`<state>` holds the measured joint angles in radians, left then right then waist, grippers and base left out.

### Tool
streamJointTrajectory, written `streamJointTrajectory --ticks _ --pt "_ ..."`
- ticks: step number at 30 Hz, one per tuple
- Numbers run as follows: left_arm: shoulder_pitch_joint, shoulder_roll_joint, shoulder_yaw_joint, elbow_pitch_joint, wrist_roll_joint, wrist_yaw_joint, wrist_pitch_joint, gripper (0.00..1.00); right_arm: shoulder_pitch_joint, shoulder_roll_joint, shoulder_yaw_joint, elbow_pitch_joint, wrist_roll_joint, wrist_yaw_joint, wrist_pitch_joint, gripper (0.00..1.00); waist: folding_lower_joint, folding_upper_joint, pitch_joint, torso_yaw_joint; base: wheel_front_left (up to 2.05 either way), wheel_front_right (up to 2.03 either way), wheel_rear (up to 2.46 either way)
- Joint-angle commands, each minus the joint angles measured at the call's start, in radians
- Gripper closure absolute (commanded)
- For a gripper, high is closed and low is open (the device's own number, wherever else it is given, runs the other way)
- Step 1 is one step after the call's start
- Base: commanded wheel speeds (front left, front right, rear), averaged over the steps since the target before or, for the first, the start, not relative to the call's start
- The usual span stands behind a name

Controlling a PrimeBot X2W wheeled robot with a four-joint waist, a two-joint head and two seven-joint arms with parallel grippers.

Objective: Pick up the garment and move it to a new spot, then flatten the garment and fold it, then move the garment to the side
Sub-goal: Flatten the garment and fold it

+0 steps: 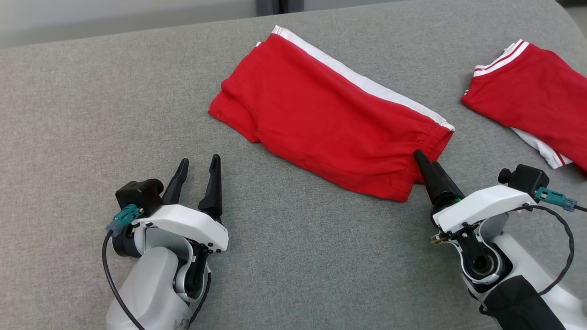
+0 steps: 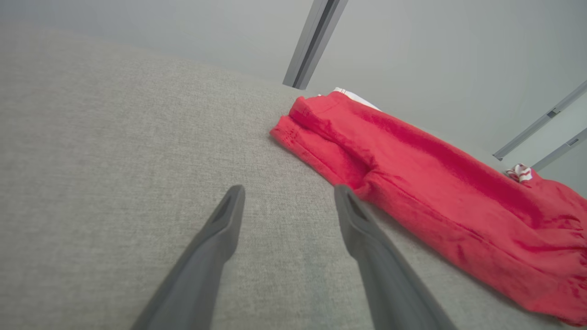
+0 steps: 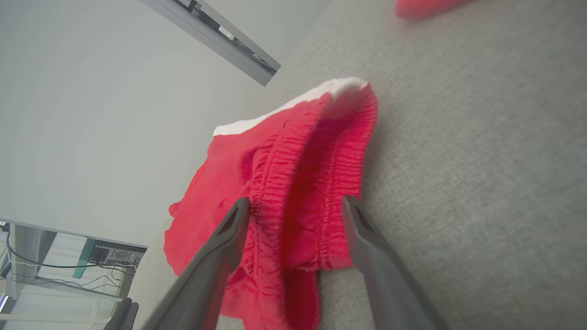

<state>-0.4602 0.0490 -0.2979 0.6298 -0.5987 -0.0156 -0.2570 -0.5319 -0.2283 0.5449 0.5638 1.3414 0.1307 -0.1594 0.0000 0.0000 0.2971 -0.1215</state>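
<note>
The garment is a pair of red shorts with a white side stripe, lying folded and flat on the grey cloth surface. Its elastic waistband points toward my right gripper. In the right wrist view that gripper is open, its two fingers either side of the gathered waistband, which stands slightly raised between them. My left gripper is open over bare surface, apart from the shorts' near-left leg hem. In the left wrist view the left gripper holds nothing, and the garment lies to its right.
A second red garment with white and red trim lies at the far right, partly cut off by the view's edge. The surface's back edge runs along the top, with a pale wall and a grey post beyond it.
</note>
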Motion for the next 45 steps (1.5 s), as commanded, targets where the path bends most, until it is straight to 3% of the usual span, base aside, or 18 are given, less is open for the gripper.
streamJointTrajectory --ticks 1,8,26,35,38,39,45 --pt "-0.014 0.005 0.003 -0.002 0.006 0.001 -0.004 0.0 -0.01 -0.003 0.005 0.014 0.01 0.001 -0.013 0.0 0.0 0.0 0.003 0.002 0.0 0.0 0.0" --pt "0.001 0.006 0.008 -0.004 0.006 0.003 -0.006 0.0 -0.03 0.01 0.035 0.087 0.02 0.001 -0.047 0.0 0.0 0.0 0.008 -0.003 0.0 0.0 0.0" --pt "-0.001 0.005 0.002 -0.013 0.005 0.004 -0.008 0.0 -0.083 0.011 0.11 0.099 0.147 0.002 0.102 0.0 0.0 0.0 0.03 0.034 0.0 0.0 0.0" --pt "-0.013 0.005 0.006 -0.015 0.002 0.005 -0.008 0.0 -0.116 0.032 0.136 0.087 0.163 0.003 0.099 0.0 0.0 0.0 0.046 0.053 0.0 0.0 0.0" --pt "-0.014 0.005 0.008 -0.018 0.002 0.007 -0.008 0.0 -0.121 0.026 0.146 0.085 0.155 0.003 0.087 0.89 0.0 0.0 0.047 0.054 0.0 0.0 0.0" --pt "-0.015 0.005 0.009 -0.019 0.001 0.008 -0.008 0.0 -0.121 0.024 0.148 0.084 0.156 0.003 0.083 1.0 0.0 0.0 0.047 0.054 0.0 0.0 0.0" --pt "-0.012 0.005 0.014 -0.019 -0.003 0.006 -0.008 0.0 -0.121 0.001 0.169 0.115 0.139 0.002 0.059 1.0 0.0 0.0 0.033 0.047 0.0 0.0 0.0"
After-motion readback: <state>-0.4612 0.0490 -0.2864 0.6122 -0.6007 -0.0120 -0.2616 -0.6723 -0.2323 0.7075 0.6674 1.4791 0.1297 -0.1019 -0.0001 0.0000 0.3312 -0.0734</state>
